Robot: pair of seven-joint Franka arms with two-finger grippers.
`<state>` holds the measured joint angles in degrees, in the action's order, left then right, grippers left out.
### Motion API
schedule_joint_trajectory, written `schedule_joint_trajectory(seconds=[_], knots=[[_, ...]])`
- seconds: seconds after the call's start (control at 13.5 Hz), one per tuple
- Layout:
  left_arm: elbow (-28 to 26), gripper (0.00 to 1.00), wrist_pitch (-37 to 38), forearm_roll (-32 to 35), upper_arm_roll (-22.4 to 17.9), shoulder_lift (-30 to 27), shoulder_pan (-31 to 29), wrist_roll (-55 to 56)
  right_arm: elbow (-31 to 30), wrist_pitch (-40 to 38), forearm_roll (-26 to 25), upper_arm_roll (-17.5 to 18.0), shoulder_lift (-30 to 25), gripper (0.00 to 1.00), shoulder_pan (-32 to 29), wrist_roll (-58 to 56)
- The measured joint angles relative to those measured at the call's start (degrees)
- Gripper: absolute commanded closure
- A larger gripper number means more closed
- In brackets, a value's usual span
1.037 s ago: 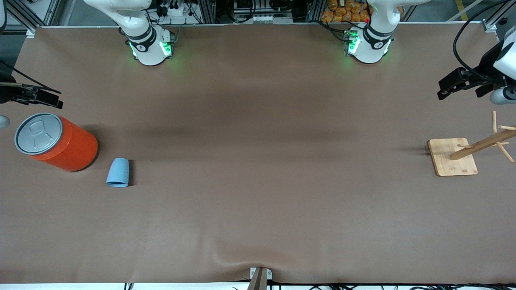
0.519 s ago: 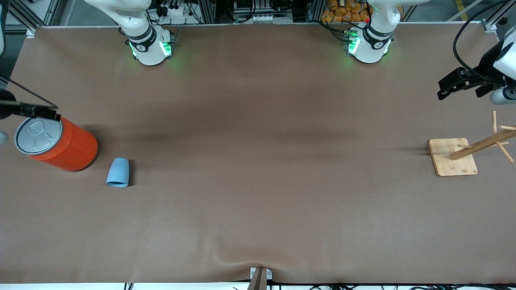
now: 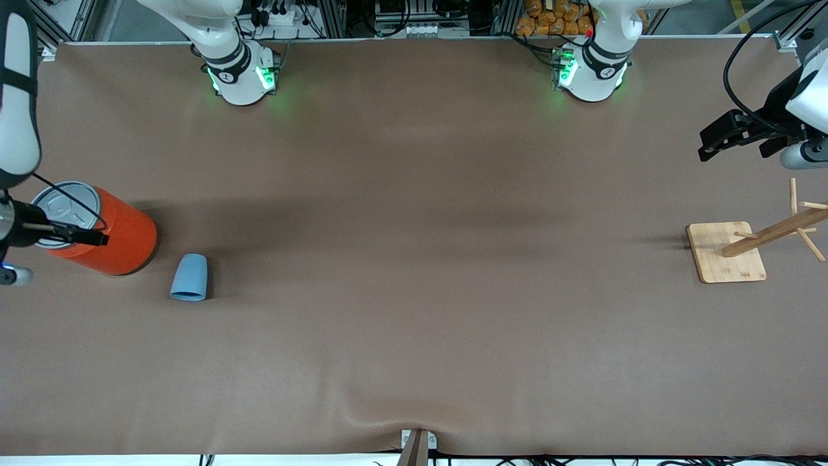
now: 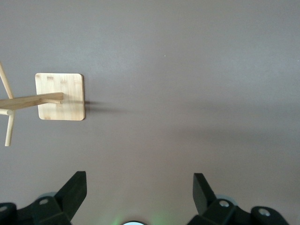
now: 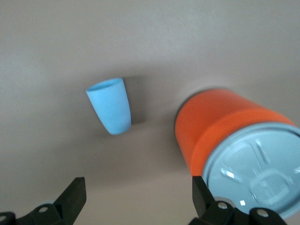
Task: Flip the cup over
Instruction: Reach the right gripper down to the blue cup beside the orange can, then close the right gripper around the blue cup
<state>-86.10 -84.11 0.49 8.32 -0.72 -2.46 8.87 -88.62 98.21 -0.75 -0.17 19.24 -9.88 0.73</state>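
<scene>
– One cup (image 3: 189, 277) to flip, and we read it as lying on its side, mouth toward the front camera. With twelve at the arms' bases, it sits near eight o'clock on the table (image 3: 414, 194), toward the right arm's end.

– Agreed. How do we expect it to handle?

– Light, we think: thin pale-blue plastic, smooth, matte, tapered and without a handle. It looks stiff enough to pinch, but a hard squeeze could flex the wall. On its side it may roll or skid on the brown cover.

– So where do we take hold?

– Across the wall, nearer the wide rim than the narrow base, since the taper could let the fingers slide toward the small end. Pinching the rim, one finger inside, is our second choice.

– And its neighbour?

– At ten o'clock from the cup, near but apart, stands the can (image 3: 119, 239). It is a big orange cylinder with a grey pull-tab lid (image 5: 255, 171), rigid and glossy. We should not bump it on the way down.

– Grippers?

– Our right gripper (image 5: 138, 185) hangs over the can's lid, fingers spread wide and holding nothing. Our left gripper (image 4: 139, 183) is just as wide and empty over bare table toward the left arm's end. That arm waits at twelve o'clock from the rack (image 3: 724, 252), a pale wooden square with a pegged post.
</scene>
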Motion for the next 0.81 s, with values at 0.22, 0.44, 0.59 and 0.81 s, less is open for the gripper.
schedule_joint_trajectory(seconds=[0.22,0.44,0.59,0.81], knots=[[0.0,0.0,0.2,0.0,0.1,0.0,0.0,0.0,0.0,4.6,0.0,0.5,3.2,0.0,2.1,-0.1],[0.1,0.0,0.5,0.0,0.1,-0.1,0.0,0.0,0.0,7.9,0.0,0.6,6.0,0.0,3.1,-2.8],[0.1,0.0,0.6,0.0,0.1,-0.2,0.0,0.0,-0.2,10.4,0.0,0.6,8.2,0.0,4.7,-3.5],[0.2,0.0,0.7,0.0,0.1,-0.4,0.0,0.0,-4.3,18.1,-0.3,0.6,11.4,0.0,6.5,-4.2]])
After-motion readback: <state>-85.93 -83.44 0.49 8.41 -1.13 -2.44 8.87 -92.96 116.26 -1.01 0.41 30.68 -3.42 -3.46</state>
